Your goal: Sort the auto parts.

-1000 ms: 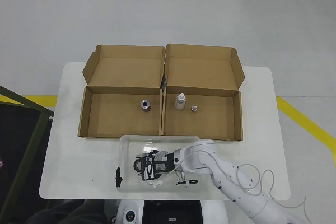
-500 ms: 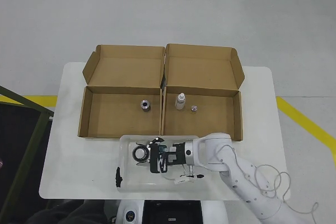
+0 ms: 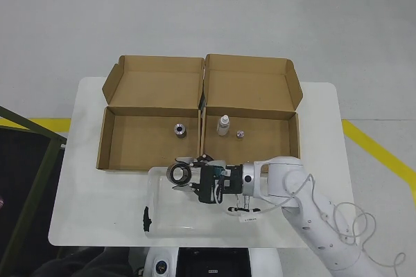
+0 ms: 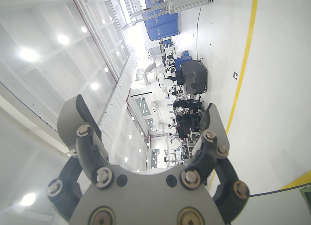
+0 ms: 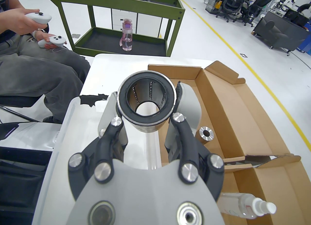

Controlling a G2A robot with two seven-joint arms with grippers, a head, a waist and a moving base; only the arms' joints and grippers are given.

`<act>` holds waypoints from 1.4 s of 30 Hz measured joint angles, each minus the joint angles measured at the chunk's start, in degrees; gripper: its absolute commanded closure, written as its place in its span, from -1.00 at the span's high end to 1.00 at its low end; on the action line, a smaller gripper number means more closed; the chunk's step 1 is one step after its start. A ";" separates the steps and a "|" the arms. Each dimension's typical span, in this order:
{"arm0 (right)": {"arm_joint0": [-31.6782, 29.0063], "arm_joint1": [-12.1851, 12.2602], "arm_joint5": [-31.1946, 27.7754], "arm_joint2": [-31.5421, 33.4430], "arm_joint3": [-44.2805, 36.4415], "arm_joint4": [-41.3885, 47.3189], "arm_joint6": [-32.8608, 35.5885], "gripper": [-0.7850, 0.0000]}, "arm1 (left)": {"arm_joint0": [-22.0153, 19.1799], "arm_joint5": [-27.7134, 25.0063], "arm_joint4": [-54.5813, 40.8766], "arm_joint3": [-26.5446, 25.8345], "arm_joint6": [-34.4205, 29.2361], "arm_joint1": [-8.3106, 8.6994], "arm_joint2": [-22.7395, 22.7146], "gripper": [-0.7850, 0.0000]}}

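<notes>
**Right pincer carrying a linear bearing at the bin's far rim**

1. Held item. The right pincer [image 5: 147,101] is closed on a linear bearing [image 5: 131,95], gripping its steel barrel from both sides with the bore left open. It is a short cylinder with a polished outer shell, a black end ring, and rows of small balls along the inner wall.

2. Position. In the top view the bearing hangs over the far rim of the clear plastic bin [image 3: 150,201], just beside the cardboard boxes. It touches neither the bin nor a box.

3. Destination, judged. The left box [image 3: 135,142] holds a similar metal sleeve [image 3: 179,129], so like probably goes with like. The right box [image 3: 270,145] holds a white spray bottle [image 3: 223,124] and a small metal fitting [image 3: 240,133].

4. Left pincer [image 4: 144,104]. Spread wide and empty, it points out at the hall, away from the surface [image 3: 83,187].

5. Handling. The smooth round steel could roll once released, so a low, flat set-down is advised.
</notes>
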 measured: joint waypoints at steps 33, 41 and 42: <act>17.11 -4.30 8.75 -10.33 20.47 2.92 3.32 -1.00 | 0.00 0.00 0.00 0.00 0.00 0.00 0.00 1.00; 20.89 -5.81 9.25 -13.33 25.91 3.31 5.70 -1.00 | 0.00 0.00 0.00 0.00 0.00 0.00 0.00 1.00; 21.27 -5.99 9.26 -13.72 26.54 3.29 6.04 -1.00 | 0.00 0.00 0.00 0.00 0.00 0.00 0.00 1.00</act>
